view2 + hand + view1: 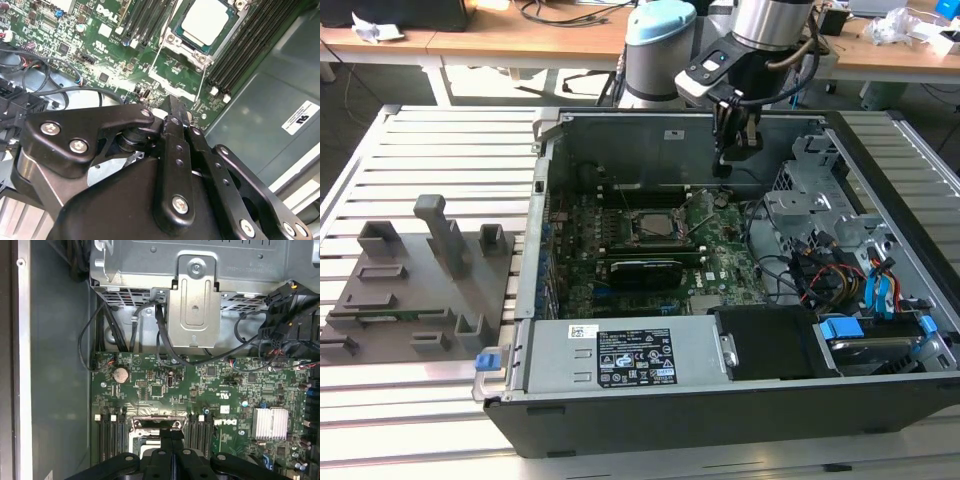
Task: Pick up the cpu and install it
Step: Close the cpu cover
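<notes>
The cpu [657, 228] lies flat in the black-framed socket in the middle of the green motherboard [720, 265], inside the open computer case. Its silvery top [205, 20] shows in the second wrist view, with the socket's metal load plate [175, 90] swung open beside it. My gripper [724, 165] hangs above the board towards the case's back wall, on the exterior view's right of the socket and apart from the cpu. Its black fingers [172, 130] are pressed together with nothing between them. In the first wrist view the gripper [171, 432] hangs over the socket's open frame.
A grey fixture plate [410, 280] with upright blocks lies on the slatted table at the exterior view's left. A metal drive cage [820, 190] and loose cables [810, 275] crowd the case's right side. A power supply [620, 355] runs along the front. Memory slots [250, 55] flank the socket.
</notes>
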You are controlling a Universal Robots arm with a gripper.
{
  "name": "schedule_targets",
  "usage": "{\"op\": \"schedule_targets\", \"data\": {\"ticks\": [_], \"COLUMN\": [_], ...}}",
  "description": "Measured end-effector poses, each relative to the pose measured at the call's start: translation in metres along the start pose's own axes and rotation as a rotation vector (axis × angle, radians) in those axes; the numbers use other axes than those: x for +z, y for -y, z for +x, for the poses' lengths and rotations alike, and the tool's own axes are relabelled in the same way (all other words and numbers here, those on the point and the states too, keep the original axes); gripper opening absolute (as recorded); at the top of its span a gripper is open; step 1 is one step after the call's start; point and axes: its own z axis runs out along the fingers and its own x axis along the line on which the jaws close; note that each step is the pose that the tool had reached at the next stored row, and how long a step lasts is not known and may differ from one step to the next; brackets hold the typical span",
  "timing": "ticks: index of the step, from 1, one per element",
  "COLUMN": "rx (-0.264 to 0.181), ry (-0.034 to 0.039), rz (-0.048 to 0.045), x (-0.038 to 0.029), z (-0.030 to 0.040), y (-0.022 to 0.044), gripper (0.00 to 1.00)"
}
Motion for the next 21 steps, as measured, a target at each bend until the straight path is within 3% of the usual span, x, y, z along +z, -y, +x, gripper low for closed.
{"op": "schedule_targets", "data": {"ticks": [12, 18, 21], "rx": [0.0, 0.0, 0.0], "ry": [0.0001, -0.0001, 0.0001], "rz": [0.0, 0.0, 0.0], "x": [0.0109, 0.0203, 0.0283], "z": [0.0002, 0.0006, 0.001], "y": [-0.0099, -0.0133, -0.0167], "gripper": [0.11, 0.11, 0.11]}}
